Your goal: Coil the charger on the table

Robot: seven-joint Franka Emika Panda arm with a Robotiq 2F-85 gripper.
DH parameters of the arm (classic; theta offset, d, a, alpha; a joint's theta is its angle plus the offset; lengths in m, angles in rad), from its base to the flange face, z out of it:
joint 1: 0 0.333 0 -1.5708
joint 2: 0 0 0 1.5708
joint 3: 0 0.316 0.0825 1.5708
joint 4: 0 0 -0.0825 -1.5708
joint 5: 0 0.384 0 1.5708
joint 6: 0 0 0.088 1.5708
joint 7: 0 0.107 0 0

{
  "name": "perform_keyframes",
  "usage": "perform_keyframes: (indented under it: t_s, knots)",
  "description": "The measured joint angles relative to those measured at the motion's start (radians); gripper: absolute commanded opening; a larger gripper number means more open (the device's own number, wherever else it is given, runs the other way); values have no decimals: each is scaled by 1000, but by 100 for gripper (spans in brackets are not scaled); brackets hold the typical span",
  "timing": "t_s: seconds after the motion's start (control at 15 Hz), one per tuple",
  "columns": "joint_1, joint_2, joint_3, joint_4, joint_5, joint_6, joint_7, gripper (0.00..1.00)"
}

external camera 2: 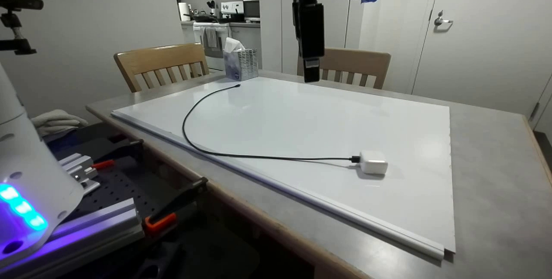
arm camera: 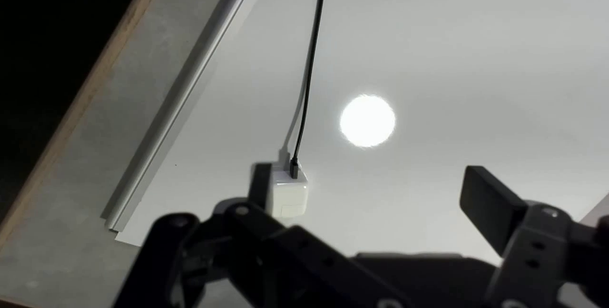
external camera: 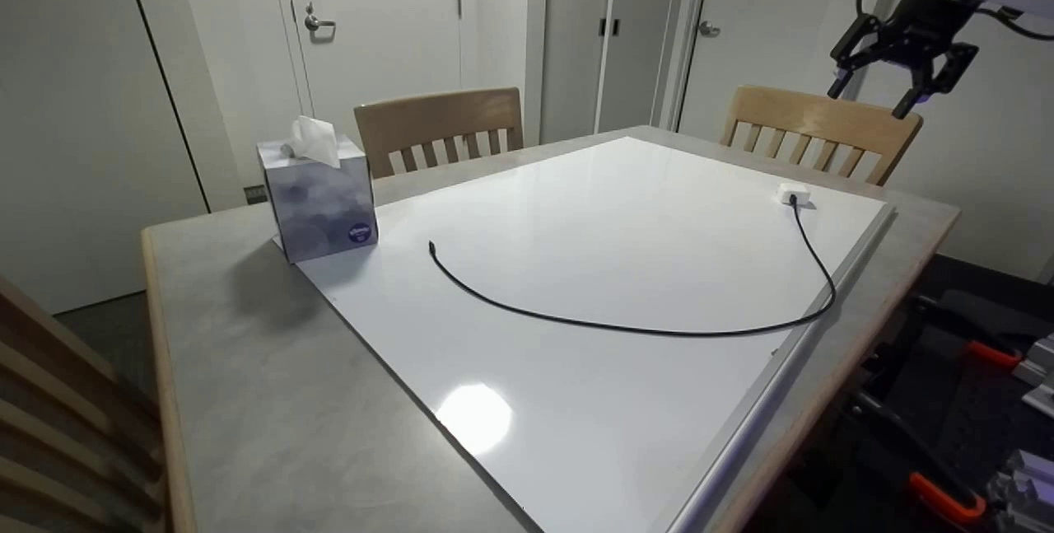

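A black charger cable [external camera: 692, 334] lies stretched in one wide curve across the glossy white panel [external camera: 535, 220] on a grey table [external camera: 329, 434]. Its loose end [external camera: 432, 248] sits near a tissue box [external camera: 321, 208]; the other end is plugged into a small white power block [external camera 2: 373, 163], resting on the panel well apart from that box. The curve's bend reaches the rail [arm camera: 181, 90] along one edge. Above the table hangs the robot's gripper [arm camera: 376, 191], its fingers [arm camera: 492, 208] spread wide with nothing held between them, well apart from the cable. No loop shows, so coiling seems not yet begun: gripping, winding and laying the cable down in a coil all appear left to do.
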Motion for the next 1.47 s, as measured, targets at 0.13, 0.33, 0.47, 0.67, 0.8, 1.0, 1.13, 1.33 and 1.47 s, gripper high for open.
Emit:
perform_keyframes:
  t_s: [0.13,0.33,0.47,0.67,0.8,1.0,1.13,1.33,1.47]
  knots:
    - [-35,6,44,0,42,1,-27,100]
    - [-72,37,73,10,96,3,-87,100]
    - [-86,73,75,25,128,3,-142,100]
    - [-104,148,74,59,175,3,-228,100]
    - [-116,207,75,89,187,4,-258,100]
    - [-130,296,94,138,204,19,-279,100]
    - [-139,351,119,171,242,29,-305,100]
    - [-141,423,145,220,314,37,-347,100]
    - [-141,464,152,239,383,47,-391,100]
